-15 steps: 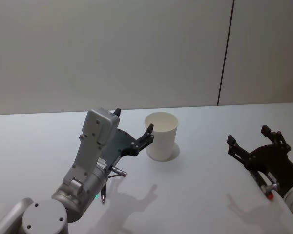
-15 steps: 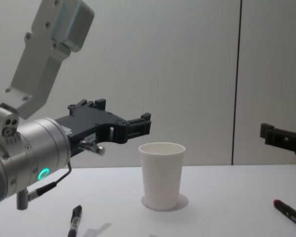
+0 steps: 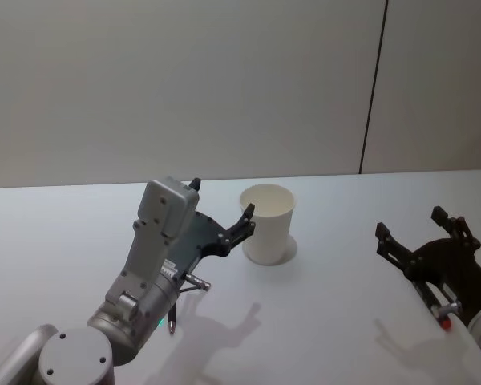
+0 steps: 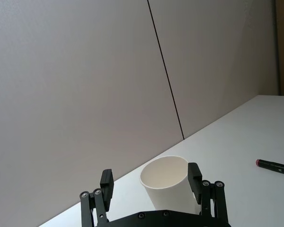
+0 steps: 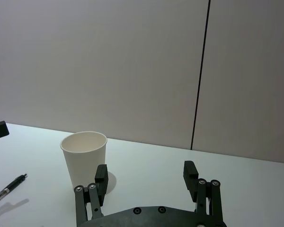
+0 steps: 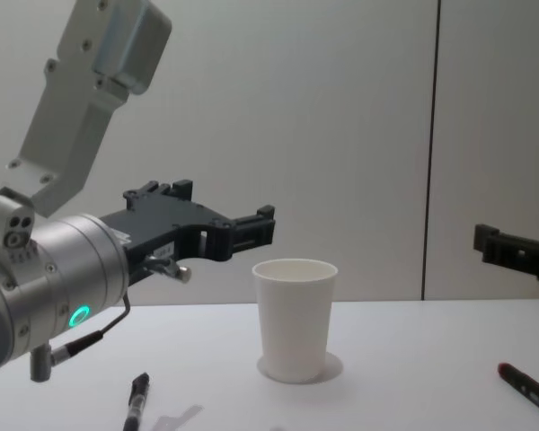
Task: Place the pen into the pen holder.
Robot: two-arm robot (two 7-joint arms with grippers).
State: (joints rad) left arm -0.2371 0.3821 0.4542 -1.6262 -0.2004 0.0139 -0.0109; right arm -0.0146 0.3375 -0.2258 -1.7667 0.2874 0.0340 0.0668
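The pen holder, a white paper cup [image 3: 266, 224] [image 6: 295, 316], stands upright and empty at the table's middle. My left gripper [image 3: 220, 199] [image 4: 150, 176] hovers open above the table just left of the cup's rim, holding nothing. A black pen [image 3: 170, 322] [image 6: 136, 403] [image 5: 7, 188] lies on the table below the left arm. A red-capped dark pen [image 6: 528, 389] [image 4: 275, 166] lies to the right, under my right gripper [image 3: 409, 223] [image 5: 146, 169]. That gripper is open, empty and raised off the table, facing the cup [image 5: 84, 157] from well to its right.
The table top [image 3: 329, 297] is white and bare around the cup. A grey wall with a dark vertical seam [image 3: 373, 88] stands right behind the table's far edge.
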